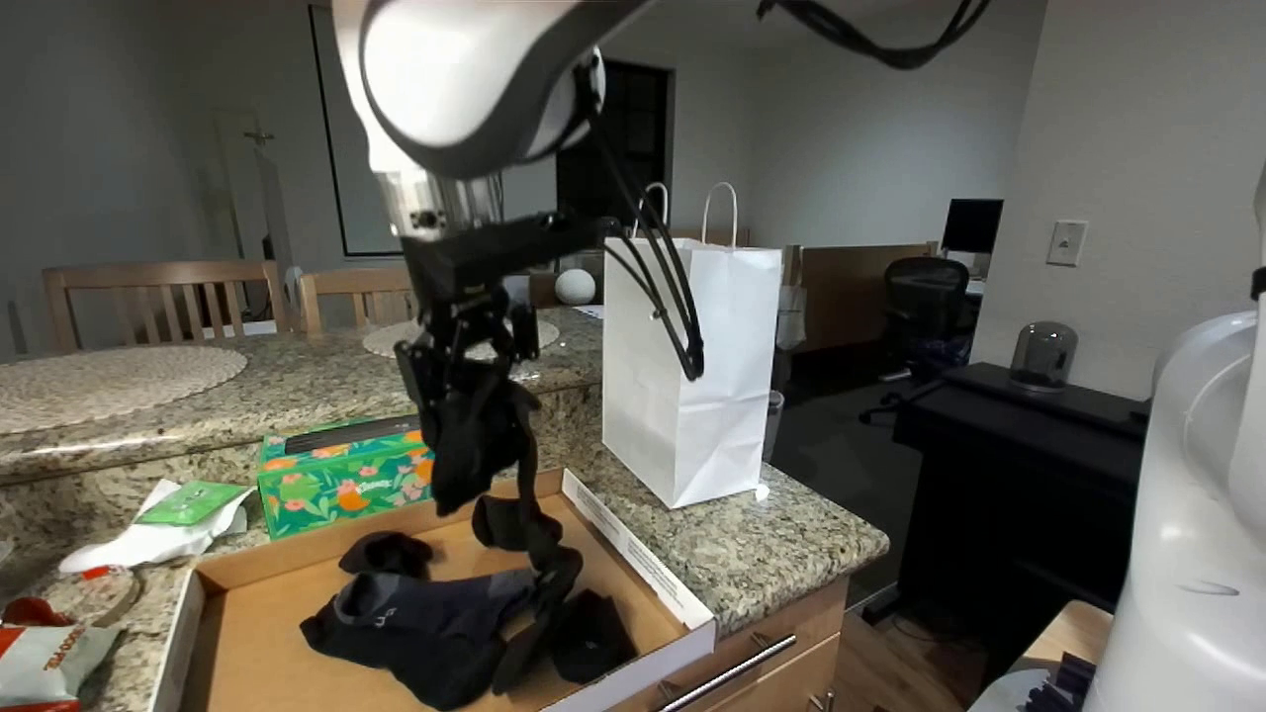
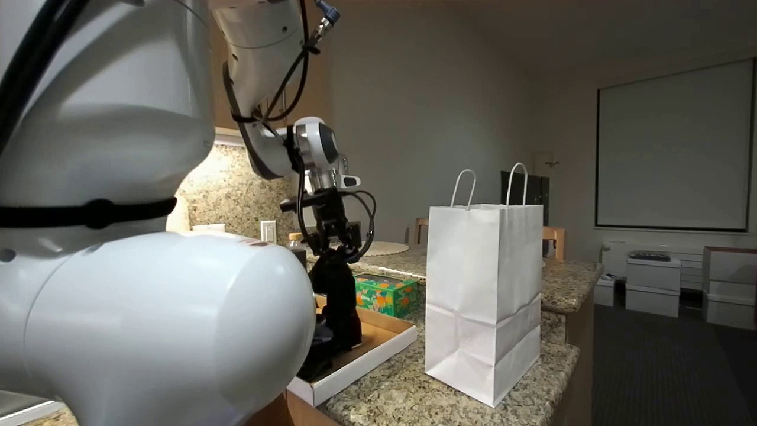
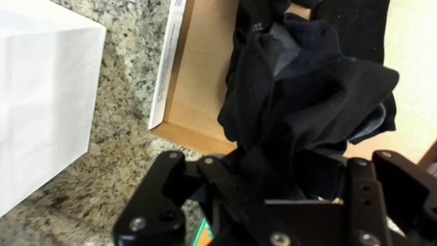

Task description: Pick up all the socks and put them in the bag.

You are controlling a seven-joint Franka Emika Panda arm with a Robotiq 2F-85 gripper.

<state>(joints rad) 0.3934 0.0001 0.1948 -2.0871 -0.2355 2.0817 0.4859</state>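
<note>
Several dark socks (image 1: 425, 628) lie in the flat box (image 1: 252, 643), by the front edge of the tabletop (image 1: 791, 534). My jaws hold black sock cloth (image 1: 477, 445) tight above them; I can't tell if it's one sock or more. Its long end hangs down and seems to reach the pile. So I think I'm at the picking-up part. The white paper bag (image 1: 682, 371) stands near the tabletop's end edge. Next I should lift high until that end swings free, go over the bag's top, and let the cloth drop in.
</note>
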